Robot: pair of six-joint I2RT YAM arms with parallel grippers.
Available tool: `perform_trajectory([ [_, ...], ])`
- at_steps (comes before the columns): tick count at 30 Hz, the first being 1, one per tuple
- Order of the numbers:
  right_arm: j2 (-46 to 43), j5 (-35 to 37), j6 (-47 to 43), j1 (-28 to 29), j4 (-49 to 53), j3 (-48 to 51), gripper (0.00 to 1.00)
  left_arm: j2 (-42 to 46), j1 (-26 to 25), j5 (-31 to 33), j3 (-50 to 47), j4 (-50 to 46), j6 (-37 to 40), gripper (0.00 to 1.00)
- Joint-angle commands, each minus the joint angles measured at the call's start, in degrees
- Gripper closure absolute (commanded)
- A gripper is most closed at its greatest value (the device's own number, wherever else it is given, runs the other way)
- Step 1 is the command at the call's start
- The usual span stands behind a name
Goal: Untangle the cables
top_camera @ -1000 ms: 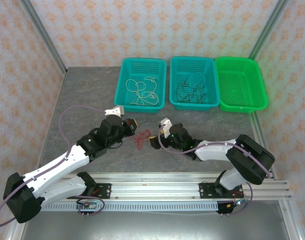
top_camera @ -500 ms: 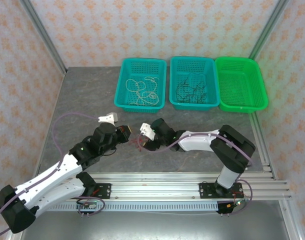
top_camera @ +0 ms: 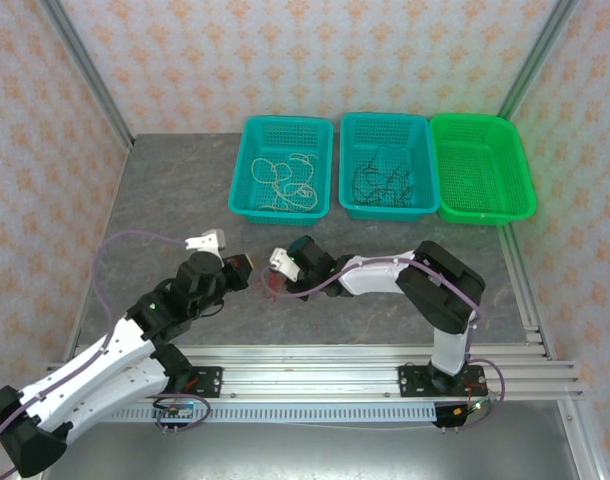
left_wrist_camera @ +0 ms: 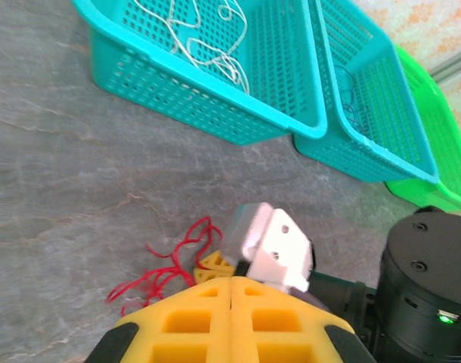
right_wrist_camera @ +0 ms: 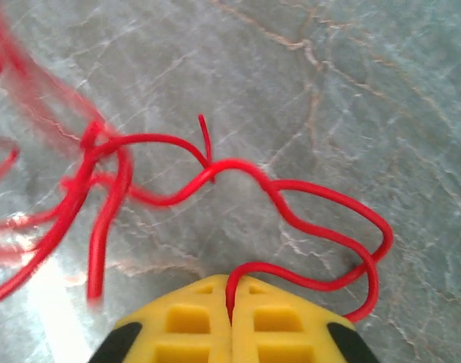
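Red cable [right_wrist_camera: 94,140] lies in loose loops on the grey table [top_camera: 175,190], near the middle and well on the near side of the three baskets. On my screen the right gripper [right_wrist_camera: 230,281] is low over it. Its yellow fingers are pressed together, and one strand of the red cable is pinched in the crack between them. One loop curls out to the right of the fingers, and a small knot sits to the left. The left gripper [left_wrist_camera: 230,283] is just to the left of the red cable. Its fingers are pressed together too, with nothing between them that I can see. It does not touch the cable. Far back, the left blue-green basket [top_camera: 243,160] holds the white cables [top_camera: 285,180]. The middle blue-green basket [top_camera: 347,150] holds the black cables [top_camera: 385,180]. The bright green basket [top_camera: 485,170] stands on the right, just beside the middle one
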State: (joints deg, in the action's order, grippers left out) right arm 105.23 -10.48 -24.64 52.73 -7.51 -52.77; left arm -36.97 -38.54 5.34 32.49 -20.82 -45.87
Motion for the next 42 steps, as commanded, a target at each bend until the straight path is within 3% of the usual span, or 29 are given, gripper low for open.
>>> perform_trajectory([
  [1, -2.1, 9.9, 4.1, -1.6, -0.2, 4.5, 1.00, 3.2, 1.4, 7.3, -0.4, -6.3, 2.3, 1.00],
  [4, -7.1, 12.7, 12.6, -3.0, -2.8, 8.6, 1.00, 6.0, 5.3, 6.6, -2.3, -6.5, 4.6, 1.00],
  [8, -16.5, 17.7, 29.2, -7.1, -6.7, 16.9, 1.00, 6.9, 14.3, -0.7, -4.8, -6.4, 5.5, 1.00],
  [13, -31.1, 20.2, 48.1, -17.7, -2.3, 26.6, 1.00, 5.8, 22.7, -7.7, -8.1, -4.6, 5.0, 1.00],
  [20, -42.0, 24.5, 52.3, -24.5, 10.2, 30.2, 1.00, 3.5, 25.8, -8.9, -9.5, -2.7, 4.8, 1.00],
  [24, -46.5, 26.7, 59.7, -28.6, 15.8, 30.3, 1.00, 2.8, 28.2, -9.2, -9.9, -3.1, 4.9, 1.00],
  [32, -53.2, 28.0, 63.0, -31.2, 20.3, 29.5, 1.00, 1.7, 37.8, -12.8, -11.1, -5.4, 5.3, 1.00],
  [37, -52.8, 18.0, 56.6, -30.7, 17.6, 28.3, 1.00, 1.3, 38.5, -18.5, -13.0, -0.5, 4.8, 1.00],
  [42, -47.5, 13.4, 57.3, -28.5, 17.6, 27.1, 1.00, 0.4, 38.5, -16.0, -12.2, -2.1, 5.8, 1.00],
])
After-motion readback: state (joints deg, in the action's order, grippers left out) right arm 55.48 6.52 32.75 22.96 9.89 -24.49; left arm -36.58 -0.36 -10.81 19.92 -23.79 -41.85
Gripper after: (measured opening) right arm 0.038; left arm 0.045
